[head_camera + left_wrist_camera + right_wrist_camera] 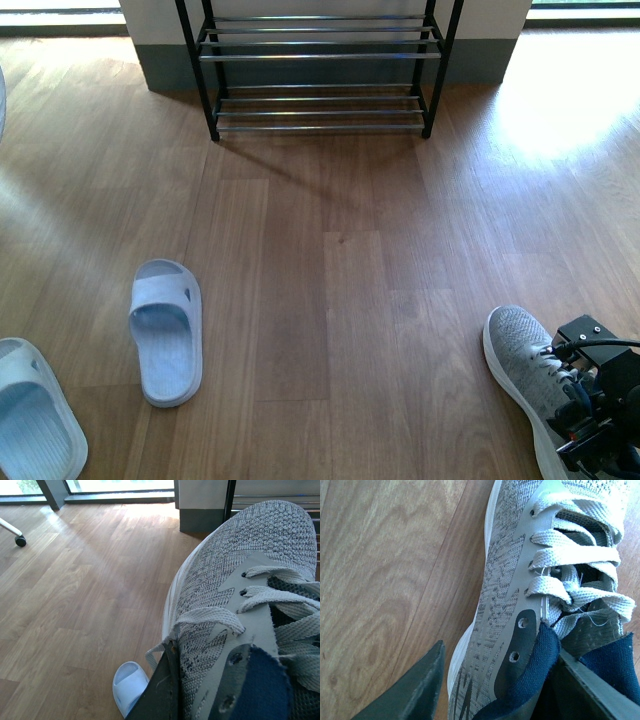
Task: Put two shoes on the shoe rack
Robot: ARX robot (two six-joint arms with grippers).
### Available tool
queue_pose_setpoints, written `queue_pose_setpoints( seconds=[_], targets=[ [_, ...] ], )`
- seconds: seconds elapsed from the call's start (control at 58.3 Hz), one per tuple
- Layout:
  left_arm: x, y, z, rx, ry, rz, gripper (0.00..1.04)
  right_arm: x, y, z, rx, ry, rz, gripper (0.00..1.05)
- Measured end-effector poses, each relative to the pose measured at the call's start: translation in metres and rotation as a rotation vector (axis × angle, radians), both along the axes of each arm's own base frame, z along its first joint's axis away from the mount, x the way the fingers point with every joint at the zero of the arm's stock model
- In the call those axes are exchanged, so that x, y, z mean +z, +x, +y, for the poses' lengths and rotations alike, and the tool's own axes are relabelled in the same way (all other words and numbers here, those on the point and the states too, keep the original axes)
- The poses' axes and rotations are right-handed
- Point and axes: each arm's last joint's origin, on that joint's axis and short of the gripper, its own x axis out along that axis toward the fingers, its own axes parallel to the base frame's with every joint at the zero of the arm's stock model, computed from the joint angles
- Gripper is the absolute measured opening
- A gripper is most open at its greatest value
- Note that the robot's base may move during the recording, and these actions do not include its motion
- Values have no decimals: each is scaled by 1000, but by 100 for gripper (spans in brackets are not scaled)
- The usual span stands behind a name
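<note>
The wood-plank floor point(330, 290) is carrying everything, with sunlight glaring on its far right. The shoe rack point(320, 57), black-framed with chrome bars, is standing at the far wall, and both tiers in view are bare. Two pale blue moulded slippers point(167, 330) point(35, 420) are lying at the near left.

The first sneaker point(525, 365), grey knit with flat laces, a navy lining and a white sole, is lying on the floor at the near right. The right pincer point(595, 430) is standing wide apart across its collar wall. One finger point(590, 685) is sitting inside the navy collar, and the other point(415, 690) is hanging outside, clear of the sole.

The left pincer point(210, 690) is clamping the second sneaker point(240, 580) by its side, raised above the floor with its toe pointing toward the rack.
</note>
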Motion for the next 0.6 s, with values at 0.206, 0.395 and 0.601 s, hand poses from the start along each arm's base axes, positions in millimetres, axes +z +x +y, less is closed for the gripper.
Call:
queue_pose_setpoints(
  seconds=[0.206,0.395,0.601],
  targets=[
    [0,0,0,0,0,0,2,-5,2,0,-24,-25,-9,26],
    [0,0,0,0,0,0,2,-8,3,2,-30,-32,-16,1],
    [0,0,0,0,0,0,2,-1,0,8,-63,-30,-37,1]
  ],
)
